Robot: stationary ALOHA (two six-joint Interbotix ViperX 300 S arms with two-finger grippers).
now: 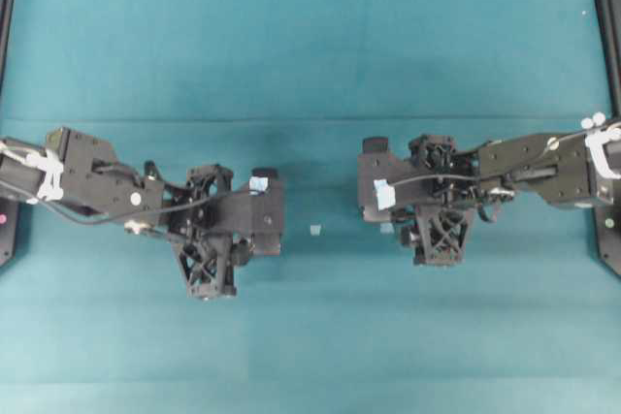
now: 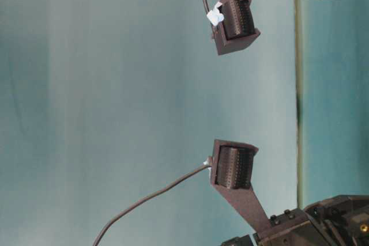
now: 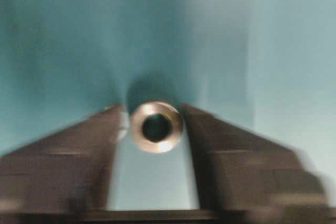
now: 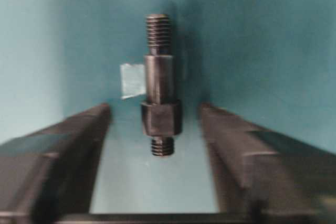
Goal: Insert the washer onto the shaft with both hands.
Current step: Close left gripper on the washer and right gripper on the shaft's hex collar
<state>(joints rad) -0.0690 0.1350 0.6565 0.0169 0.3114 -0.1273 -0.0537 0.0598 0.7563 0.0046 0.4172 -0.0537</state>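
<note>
The jaws of the left gripper [image 3: 156, 121] stand close on either side of the washer [image 3: 156, 127], the right-hand finger [image 3: 247, 161] at or touching its rim and the left-hand one [image 3: 63, 166] with a sliver of light still showing beside it; motion blur leaves it unclear whether the ring is truly clamped. The washer, dull silver with a dark centre hole, lies flat on the teal tabletop [image 3: 63, 35] between the fingertips.

The jaws of the right gripper [image 4: 155, 116] stand apart around the shaft [image 4: 159, 85], a clear gap on each side of its thick collar, with no contact visible. The dark, stepped rod lies on the tabletop pointing away from the wrist camera, threaded at both ends, its collar level with the fingertips. A scrap of pale blue tape [image 4: 132, 81] lies just beside its upper section.

From overhead, the left gripper [image 1: 209, 239] and the right gripper [image 1: 441, 220] hang low over the tabletop [image 1: 310, 46], well apart, facing each other across the middle; washer and shaft are hidden beneath them in this view. Another small bit of pale tape [image 1: 314, 230] lies on the cloth between the two. Black cables and white tape wraps trail along both arms.
</note>
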